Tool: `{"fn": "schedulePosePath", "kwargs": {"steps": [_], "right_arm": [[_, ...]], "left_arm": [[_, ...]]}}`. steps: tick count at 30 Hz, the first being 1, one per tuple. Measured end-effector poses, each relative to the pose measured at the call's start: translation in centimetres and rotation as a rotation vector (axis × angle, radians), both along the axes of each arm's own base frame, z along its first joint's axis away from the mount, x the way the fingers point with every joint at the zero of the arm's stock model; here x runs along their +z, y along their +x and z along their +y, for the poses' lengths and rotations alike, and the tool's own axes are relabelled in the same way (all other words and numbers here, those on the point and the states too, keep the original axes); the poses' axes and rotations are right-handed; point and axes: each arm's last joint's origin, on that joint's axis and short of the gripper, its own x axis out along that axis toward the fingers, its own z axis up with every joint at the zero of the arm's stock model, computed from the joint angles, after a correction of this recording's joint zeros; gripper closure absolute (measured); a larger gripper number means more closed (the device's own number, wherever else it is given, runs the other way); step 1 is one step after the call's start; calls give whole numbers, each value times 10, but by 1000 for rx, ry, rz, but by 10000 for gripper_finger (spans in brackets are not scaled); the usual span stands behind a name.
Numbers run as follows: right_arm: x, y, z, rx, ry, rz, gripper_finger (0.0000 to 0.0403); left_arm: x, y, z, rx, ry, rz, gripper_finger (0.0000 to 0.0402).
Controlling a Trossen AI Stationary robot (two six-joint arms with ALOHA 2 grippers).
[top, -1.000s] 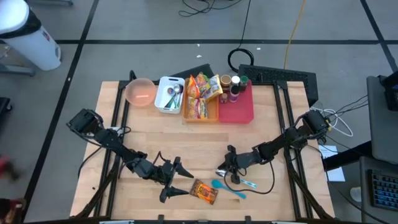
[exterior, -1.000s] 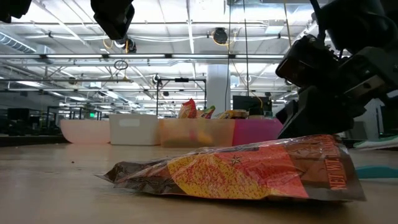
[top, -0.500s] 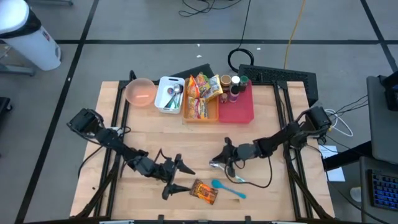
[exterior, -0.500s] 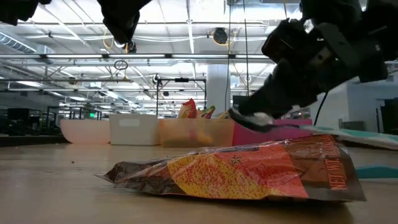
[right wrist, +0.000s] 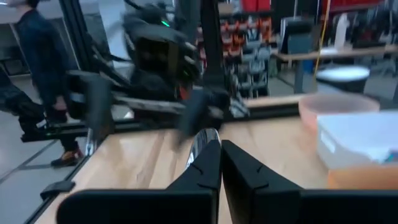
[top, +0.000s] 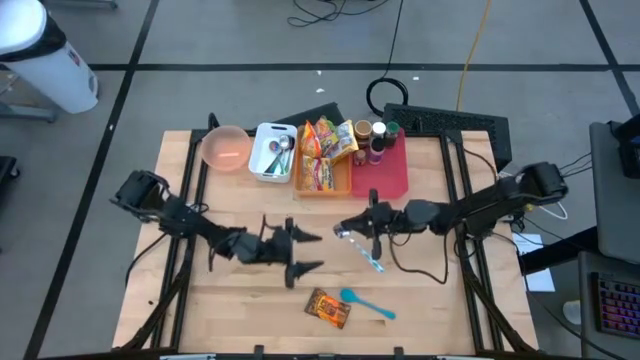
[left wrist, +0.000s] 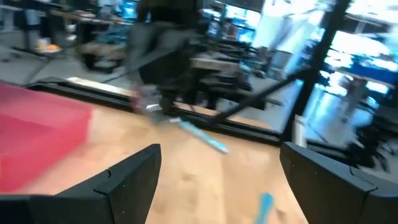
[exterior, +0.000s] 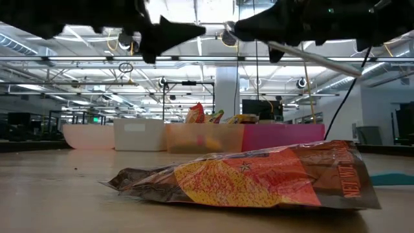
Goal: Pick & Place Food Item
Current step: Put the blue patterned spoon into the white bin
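Standing by the table and reading across from the left: the left gripper (top: 303, 250) has moved away from the snack packet (top: 328, 308) and swung toward the middle of the board, and its two fingers are spread wide with nothing between them. A second ago it hung just beside the packet; now the two are well apart. The packet has not moved. It lies flat near the front edge of the table (top: 180, 300), with a blue spoon (top: 365, 302) touching or just beside its right end.

Further right, the right gripper (top: 350, 231) has pulled back from the front of the table toward the bins. Its fingers are pressed together on the handle of a metal-headed utensil (top: 362, 250), which is carried off the wood; a second ago that tool was down by the blue spoon. The low view shows it as a slanting bar in the air.

Behind both sit the pink bowl (top: 226, 148), the white tub (top: 271, 151), the orange bin (top: 321, 156) full of packets and the red tray (top: 382, 172).

My reading is that the utensil is being tidied first, probably toward the white tub. The food item is untouched, so the pick proper has not begun.
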Motion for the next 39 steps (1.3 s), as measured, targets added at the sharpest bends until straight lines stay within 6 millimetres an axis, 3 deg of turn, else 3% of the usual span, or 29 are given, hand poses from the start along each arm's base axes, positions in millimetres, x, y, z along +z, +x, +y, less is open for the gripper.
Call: {"fn": "schedulePosePath", "kwargs": {"steps": [8,16,24,30,33,39], "right_arm": [[8,-2,-16,-59,-42,-27,403],[5,1,-42,-127,-74,-20,403],[3,4,-63,-116,-63,-28,403],[7,5,-70,-142,-90,-44,403],[8,4,-73,-152,-91,-51,403],[9,4,-79,-163,-93,-57,403]], "left_arm": [[0,19,64,5,-77,-7,64],[5,27,105,20,-51,-20,64],[23,50,127,42,14,88,64],[31,56,133,57,86,109,68],[31,56,137,66,93,112,91],[31,55,147,83,86,112,179]]}}
